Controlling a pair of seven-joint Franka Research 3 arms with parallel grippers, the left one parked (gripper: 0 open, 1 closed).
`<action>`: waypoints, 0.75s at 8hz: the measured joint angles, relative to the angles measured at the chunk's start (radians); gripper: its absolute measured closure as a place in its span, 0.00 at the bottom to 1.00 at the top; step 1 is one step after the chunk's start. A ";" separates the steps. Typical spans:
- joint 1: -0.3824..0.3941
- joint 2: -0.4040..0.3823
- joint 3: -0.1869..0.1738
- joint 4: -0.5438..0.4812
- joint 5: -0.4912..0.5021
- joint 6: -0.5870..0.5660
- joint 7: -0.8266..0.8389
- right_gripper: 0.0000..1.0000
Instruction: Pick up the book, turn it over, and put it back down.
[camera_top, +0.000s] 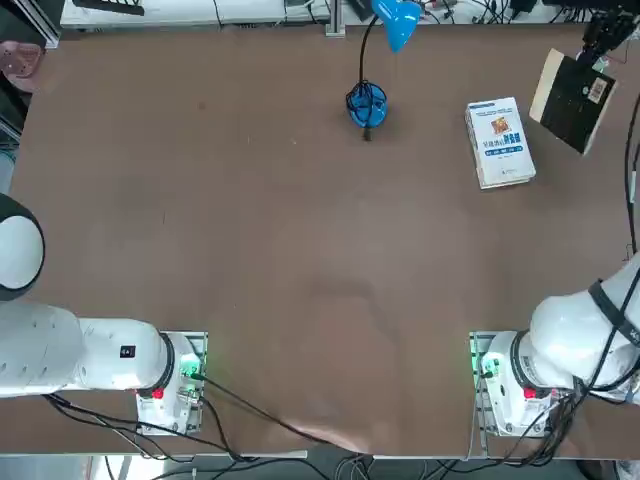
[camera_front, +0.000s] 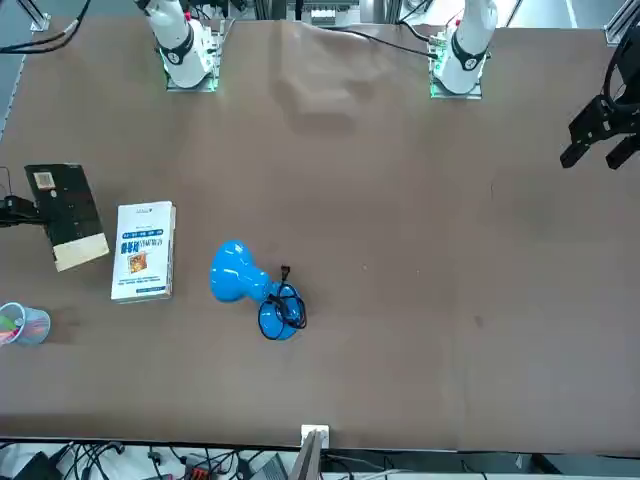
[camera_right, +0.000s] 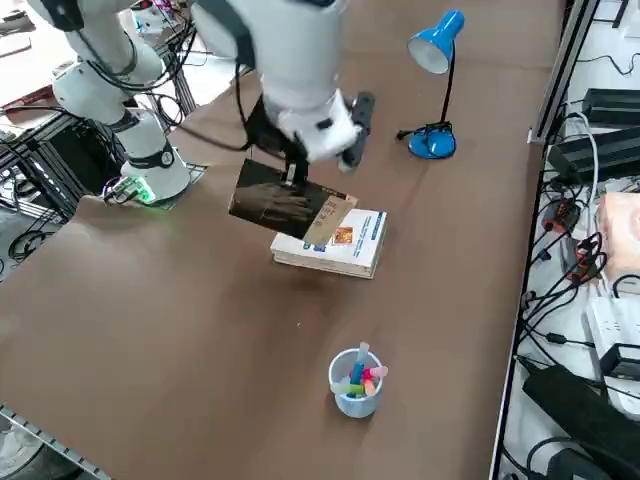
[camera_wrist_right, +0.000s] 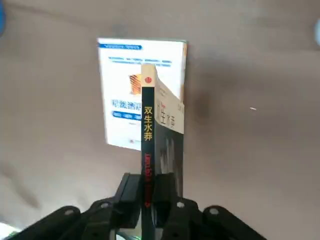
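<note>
1. We see the right gripper (camera_wrist_right: 148, 187) closed on the spine of a black-and-cream paperback (camera_right: 283, 202), held above the brown table (camera_right: 200, 330).
2. In our right wrist view, the book's spine faces the camera, its long axis running away from the fingers, cream end farthest.
3. From overhead, we find the book tilted, its barcode cover showing and its cream end pointing left; our right side view catches its pictured cover.
4. Near it, we spot a white, blue-lettered paperback (camera_top: 500, 143) lying flat.
</note>
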 joint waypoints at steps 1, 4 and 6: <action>0.066 -0.009 0.003 0.000 -0.120 0.004 0.035 0.90; 0.294 -0.012 0.007 -0.009 -0.466 0.005 0.192 0.90; 0.396 -0.011 0.008 -0.040 -0.612 0.004 0.293 0.90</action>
